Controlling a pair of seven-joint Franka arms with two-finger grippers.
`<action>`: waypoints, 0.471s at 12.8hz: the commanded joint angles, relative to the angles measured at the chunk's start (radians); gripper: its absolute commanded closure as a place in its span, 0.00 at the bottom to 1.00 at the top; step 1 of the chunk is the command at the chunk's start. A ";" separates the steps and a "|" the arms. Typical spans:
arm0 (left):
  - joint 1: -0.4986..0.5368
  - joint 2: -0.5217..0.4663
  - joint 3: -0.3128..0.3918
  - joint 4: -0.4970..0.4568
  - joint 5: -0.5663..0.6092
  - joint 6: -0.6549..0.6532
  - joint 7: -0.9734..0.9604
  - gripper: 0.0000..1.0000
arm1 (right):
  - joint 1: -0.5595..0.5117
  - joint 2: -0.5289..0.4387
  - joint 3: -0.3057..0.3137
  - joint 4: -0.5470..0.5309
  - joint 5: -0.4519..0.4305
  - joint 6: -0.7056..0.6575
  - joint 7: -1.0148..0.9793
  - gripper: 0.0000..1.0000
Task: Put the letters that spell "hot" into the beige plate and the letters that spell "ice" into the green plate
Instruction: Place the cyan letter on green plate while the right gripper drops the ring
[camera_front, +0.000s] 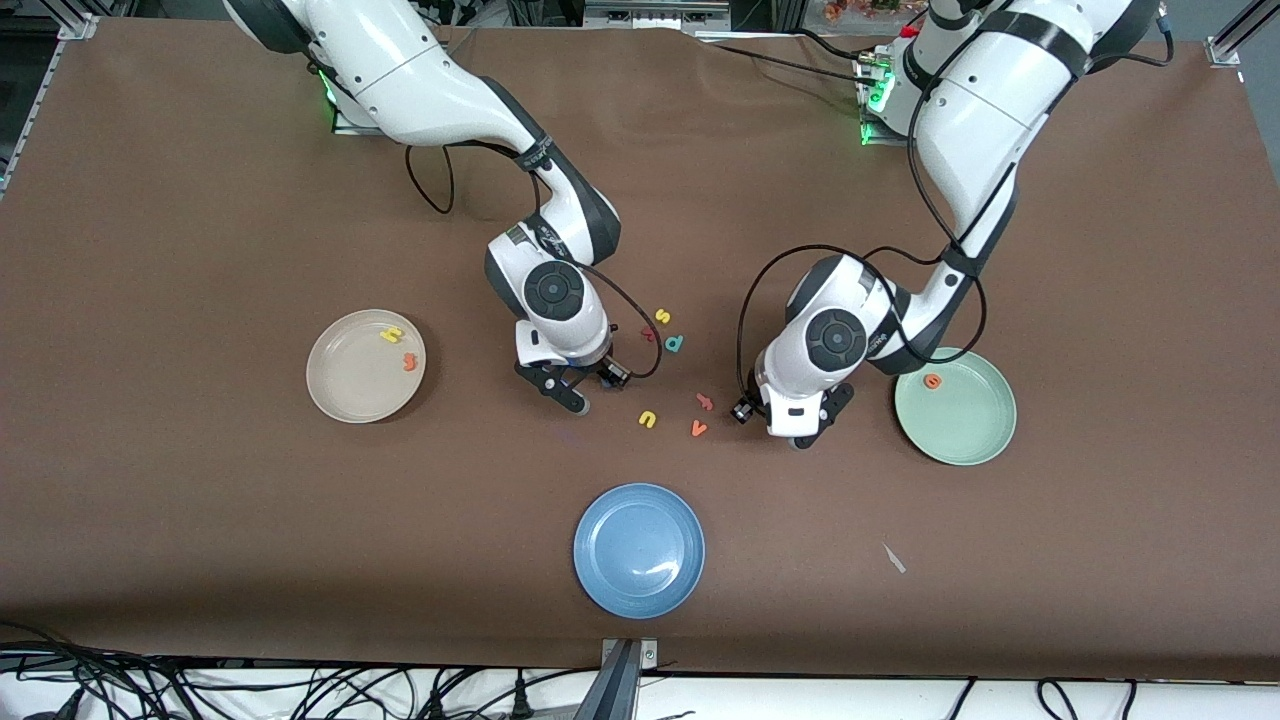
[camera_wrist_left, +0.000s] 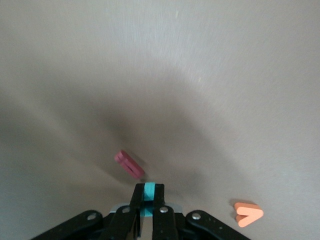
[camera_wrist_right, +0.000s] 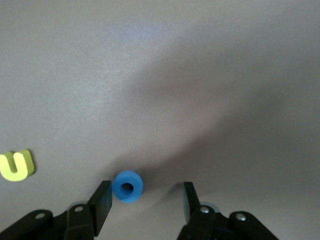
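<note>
1 teal c (camera_wrist_left: 148, 193) pinched in left hand (camera_wrist_left: 147, 200), blue o (camera_wrist_right: 127, 186) between right hand's (camera_wrist_right: 145, 200) fingers

Soft, matt foam for the blue o (camera_wrist_right: 127, 186) and yellow u (camera_wrist_right: 16, 165). Shiny and smooth on the blue plate (camera_front: 639, 549). Dull brown on the table (camera_front: 200, 520). Glossy white on the arms.

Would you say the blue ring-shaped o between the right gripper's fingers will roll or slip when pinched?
The blue o lies flat on the table, so rolling seems unlikely. It looks thick and matte, probably light foam that compresses. It sits nearer one finger, so it may slide first.
</note>
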 joint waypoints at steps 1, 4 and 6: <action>0.064 -0.131 -0.009 -0.008 0.004 -0.182 0.160 1.00 | 0.024 0.035 -0.017 0.064 -0.012 -0.009 0.034 0.34; 0.158 -0.209 -0.010 -0.009 -0.025 -0.387 0.428 1.00 | 0.036 0.059 -0.018 0.072 -0.018 -0.006 0.052 0.34; 0.224 -0.228 -0.009 -0.015 -0.021 -0.484 0.592 1.00 | 0.044 0.060 -0.023 0.072 -0.038 -0.006 0.054 0.38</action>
